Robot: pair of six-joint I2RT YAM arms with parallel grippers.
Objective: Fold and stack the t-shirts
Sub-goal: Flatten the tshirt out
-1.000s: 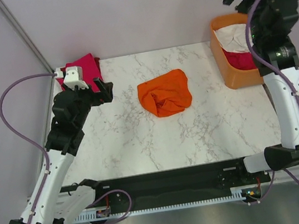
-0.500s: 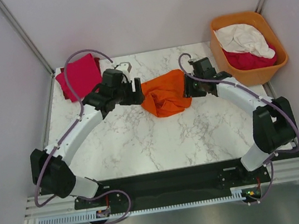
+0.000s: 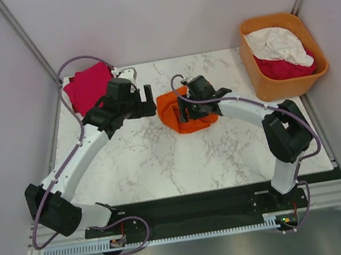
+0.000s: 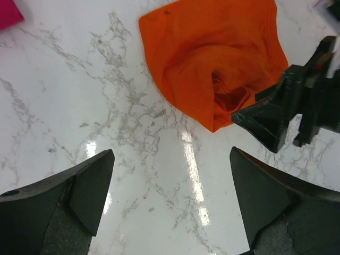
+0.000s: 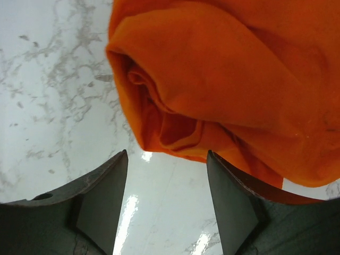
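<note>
A crumpled bright orange t-shirt lies on the marble table's middle; it also shows in the left wrist view and the right wrist view. My left gripper is open and empty just left of it, over bare marble. My right gripper is open, low over the shirt's middle, its fingertips at the shirt's rolled edge. A folded magenta-pink t-shirt lies at the far left corner. A white shirt and a crimson shirt lie in the tub.
The rigid orange plastic tub stands at the far right edge of the table. Metal frame posts rise at both far corners. The right gripper's black body shows at the right of the left wrist view.
Both arms came down from raised poses to the orange shirt. Since half a second ago the right gripper moved left from the shirt's right edge onto its middle; the left gripper shifted slightly left.
</note>
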